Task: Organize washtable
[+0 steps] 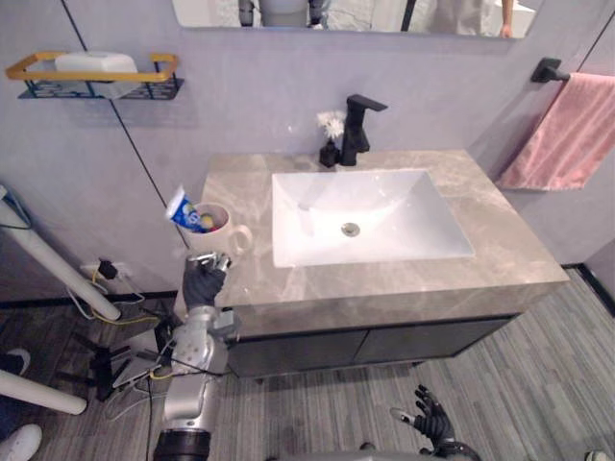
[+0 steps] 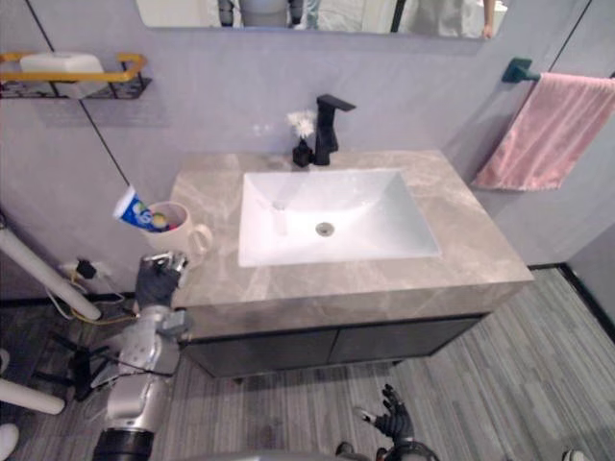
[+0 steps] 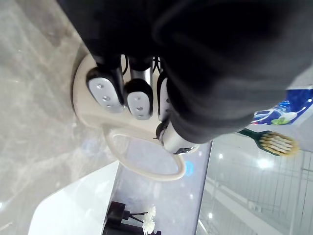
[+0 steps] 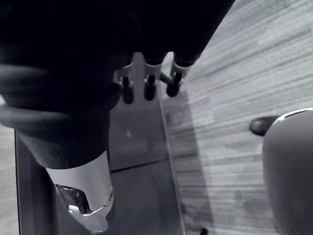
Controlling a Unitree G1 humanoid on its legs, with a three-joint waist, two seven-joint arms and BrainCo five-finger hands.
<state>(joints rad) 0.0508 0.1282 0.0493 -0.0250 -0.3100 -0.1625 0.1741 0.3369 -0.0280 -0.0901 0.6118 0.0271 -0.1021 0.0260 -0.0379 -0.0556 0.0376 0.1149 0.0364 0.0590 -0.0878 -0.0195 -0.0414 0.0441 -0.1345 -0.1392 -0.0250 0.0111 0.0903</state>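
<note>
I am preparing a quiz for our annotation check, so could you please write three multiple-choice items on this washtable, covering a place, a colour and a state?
1. Where does the mug stand? A in the basin; B at the counter's left edge; C on the wall shelf.
2. What colour is the towel? A white; B pink; C blue.
3. How is the right hand? A shut on the tap; B pressing the drain; C open, low over the floor.
Answers: B, it sits left of the sink near the rim; B, pink cloth hangs from the bar; C, its fingers are spread.
</note>
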